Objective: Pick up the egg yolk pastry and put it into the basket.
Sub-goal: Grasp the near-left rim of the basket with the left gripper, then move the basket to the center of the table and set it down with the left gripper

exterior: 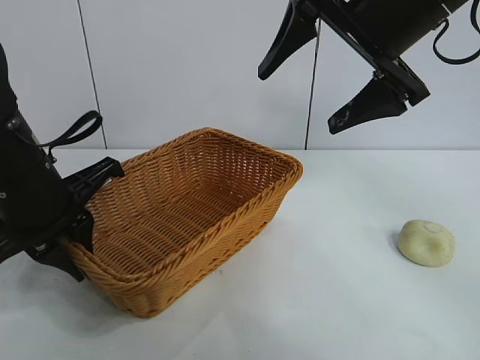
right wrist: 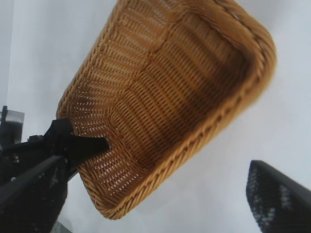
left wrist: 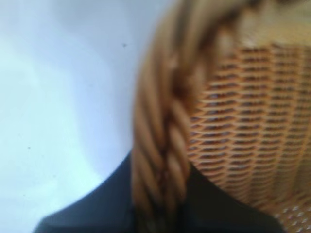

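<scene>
The egg yolk pastry (exterior: 426, 242), a pale yellow dome, lies on the white table at the right, apart from everything. The orange-tan wicker basket (exterior: 196, 196) stands left of centre and holds nothing. My left gripper (exterior: 84, 217) is at the basket's left end, shut on its braided rim (left wrist: 163, 145); in the left wrist view a dark finger (left wrist: 87, 213) sits on each side of the braid. My right gripper (exterior: 330, 82) hangs open high above the table, between the basket and the pastry. The right wrist view looks down into the basket (right wrist: 165, 92); the pastry is out of that view.
The white table (exterior: 322, 300) runs bare between the basket and the pastry. A white panelled wall (exterior: 187, 67) stands behind. My left gripper's finger (right wrist: 82, 145) shows over the basket's end wall in the right wrist view.
</scene>
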Action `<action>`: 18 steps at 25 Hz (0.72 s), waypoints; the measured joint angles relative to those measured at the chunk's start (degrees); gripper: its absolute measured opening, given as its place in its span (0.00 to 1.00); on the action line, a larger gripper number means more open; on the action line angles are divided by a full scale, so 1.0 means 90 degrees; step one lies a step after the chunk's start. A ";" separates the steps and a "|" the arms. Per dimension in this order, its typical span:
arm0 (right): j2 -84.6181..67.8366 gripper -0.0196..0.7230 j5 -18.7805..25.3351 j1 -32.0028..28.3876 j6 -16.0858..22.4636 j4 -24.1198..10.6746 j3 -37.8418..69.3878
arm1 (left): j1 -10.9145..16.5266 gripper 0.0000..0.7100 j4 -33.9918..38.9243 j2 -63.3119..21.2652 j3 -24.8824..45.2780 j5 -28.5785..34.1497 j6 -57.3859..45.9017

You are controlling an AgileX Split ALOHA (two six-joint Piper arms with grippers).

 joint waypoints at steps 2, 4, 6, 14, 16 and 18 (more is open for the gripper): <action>0.0000 0.96 0.0000 0.0000 0.0000 -0.0039 0.0000 | 0.0121 0.15 -0.0073 0.0002 -0.0281 0.0335 0.0337; 0.0000 0.96 0.0007 0.0000 0.0000 -0.0039 0.0000 | 0.0302 0.15 -0.0241 0.0008 -0.0652 0.0658 0.0846; 0.0000 0.96 0.0007 0.0000 0.0000 -0.0045 0.0000 | 0.0513 0.15 -0.0530 0.0007 -0.0954 0.0935 0.1540; 0.0000 0.96 0.0007 0.0000 0.0000 -0.0056 0.0000 | 0.1158 0.15 -0.1148 0.0317 -0.1768 0.1862 0.3666; 0.0000 0.96 0.0013 0.0000 0.0000 -0.0056 0.0000 | 0.1167 0.15 -0.1160 0.0416 -0.1952 0.2110 0.4118; 0.0000 0.96 0.0020 0.0000 0.0000 -0.0056 0.0000 | 0.1167 0.15 -0.1234 0.0493 -0.2197 0.2320 0.4588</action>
